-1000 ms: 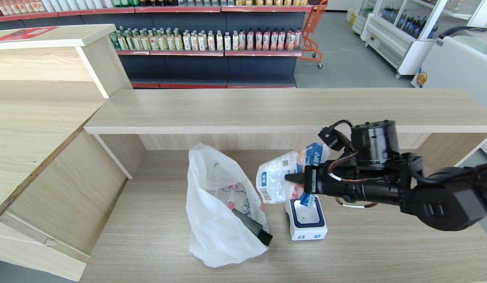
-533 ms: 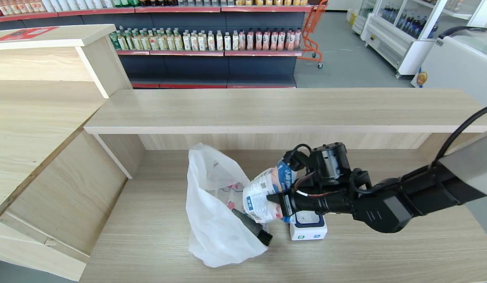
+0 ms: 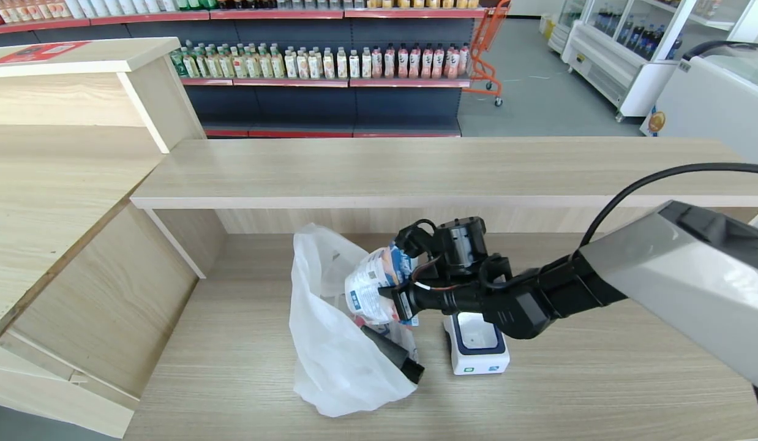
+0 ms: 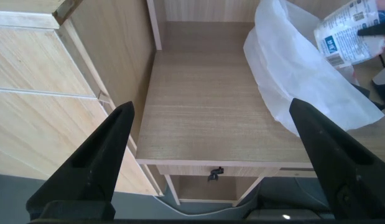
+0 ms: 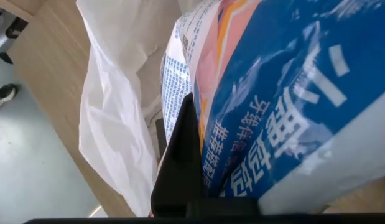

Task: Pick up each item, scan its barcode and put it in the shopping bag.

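Snack packet (image 3: 371, 283) clamped in right claw (image 3: 391, 295), centre of frame, at open mouth of shopping bag (image 3: 330, 361). Bag standing on desk (image 3: 569, 392), centre-left of frame, dark item (image 3: 396, 354) poking out at its lower right. Scanner (image 3: 478, 350) just right of bag, under the arm. Left claw (image 4: 211, 106) spread wide, gripping nothing, well apart from bag.

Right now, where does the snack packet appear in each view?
Head view: snack packet centre, in the right tool, at the shopping bag's mouth.
Left wrist view: far off, beyond the shopping bag's upper edge.
Right wrist view: close up against the tool's dark finger, shopping bag beside it.
Shared landmark: the white shopping bag.
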{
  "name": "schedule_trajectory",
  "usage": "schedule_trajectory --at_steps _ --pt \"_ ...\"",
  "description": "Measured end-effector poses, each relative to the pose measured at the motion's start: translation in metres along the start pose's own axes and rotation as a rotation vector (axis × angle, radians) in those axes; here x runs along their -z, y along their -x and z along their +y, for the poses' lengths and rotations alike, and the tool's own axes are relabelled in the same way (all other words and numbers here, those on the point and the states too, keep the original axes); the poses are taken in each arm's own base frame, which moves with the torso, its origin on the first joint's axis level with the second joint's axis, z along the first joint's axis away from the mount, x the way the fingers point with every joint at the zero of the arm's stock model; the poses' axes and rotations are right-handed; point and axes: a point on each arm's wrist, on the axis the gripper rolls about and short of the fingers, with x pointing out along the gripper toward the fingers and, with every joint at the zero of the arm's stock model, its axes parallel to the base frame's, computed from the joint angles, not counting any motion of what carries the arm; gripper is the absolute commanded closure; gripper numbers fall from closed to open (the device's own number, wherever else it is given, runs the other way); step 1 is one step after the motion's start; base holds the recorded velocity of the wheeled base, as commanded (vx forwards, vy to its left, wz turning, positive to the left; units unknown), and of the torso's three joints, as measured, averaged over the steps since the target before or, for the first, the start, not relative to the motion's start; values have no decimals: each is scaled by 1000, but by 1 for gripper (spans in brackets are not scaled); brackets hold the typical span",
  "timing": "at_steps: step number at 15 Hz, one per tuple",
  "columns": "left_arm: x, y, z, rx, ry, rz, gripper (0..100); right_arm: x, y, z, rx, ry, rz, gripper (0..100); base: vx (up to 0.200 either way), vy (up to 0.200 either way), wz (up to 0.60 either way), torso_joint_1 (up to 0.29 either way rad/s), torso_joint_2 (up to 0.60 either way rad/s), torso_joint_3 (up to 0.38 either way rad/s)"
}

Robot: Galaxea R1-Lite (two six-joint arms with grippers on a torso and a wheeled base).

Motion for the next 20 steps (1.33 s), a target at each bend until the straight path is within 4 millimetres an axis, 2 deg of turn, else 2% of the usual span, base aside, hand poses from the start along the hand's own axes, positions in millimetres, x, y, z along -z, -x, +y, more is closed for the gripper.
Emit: schedule_trajectory --at_steps 2,4,8,9,12,16,20 --pt "0 0 0 -1 0 0 0 1 -16 2 -12 89 -11 100 0 0 0 0 0 0" --pt "0 0 0 -1 0 0 0 11 -27 1 -15 226 11 100 0 0 0 0 0 0" --pt "0 0 0 -1 0 0 0 27 -37 -8 -6 316 47 100 0 0 0 0 0 0" --pt "0 0 0 -1 0 0 0 28 -38 -10 -5 310 50 0 0 0 0 0 0 0" --pt "0 0 0 0 0 0 0 19 -41 -8 -20 236 18 0 0 0 0 0 0 0" --pt "0 0 0 -1 0 0 0 -6 -44 -2 -78 50 -69 0 0 0 0 0 0 0" --pt "0 0 0 0 0 0 0 -14 -34 -3 -78 -70 -79 0 0 0 0 0 0 0"
